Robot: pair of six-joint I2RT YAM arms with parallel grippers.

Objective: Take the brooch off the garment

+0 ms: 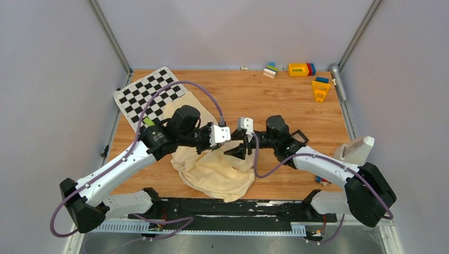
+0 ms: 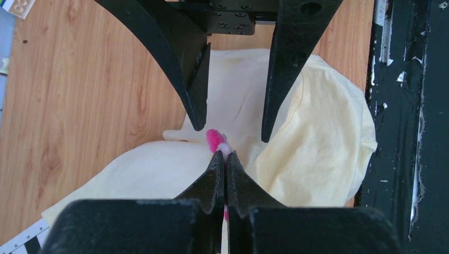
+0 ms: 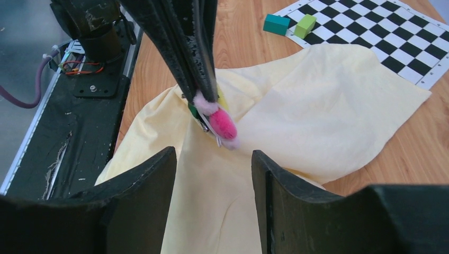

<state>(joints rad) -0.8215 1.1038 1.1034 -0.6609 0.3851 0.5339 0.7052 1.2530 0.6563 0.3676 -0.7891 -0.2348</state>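
The garment (image 1: 214, 172) lies crumpled, low on the table. The right gripper (image 3: 213, 153) is spread wide beside the brooch, holding nothing. The left gripper (image 2: 226, 157) is clamped on the brooch (image 3: 222, 125) in the air above the garment. The brooch is off the garment; detachment is done. No container is visible.

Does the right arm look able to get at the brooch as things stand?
Probably yes. The right gripper is open and faces the brooch, with nothing between them. The left gripper pinches the brooch from the opposite side, leaving its pink end exposed for a grasp.
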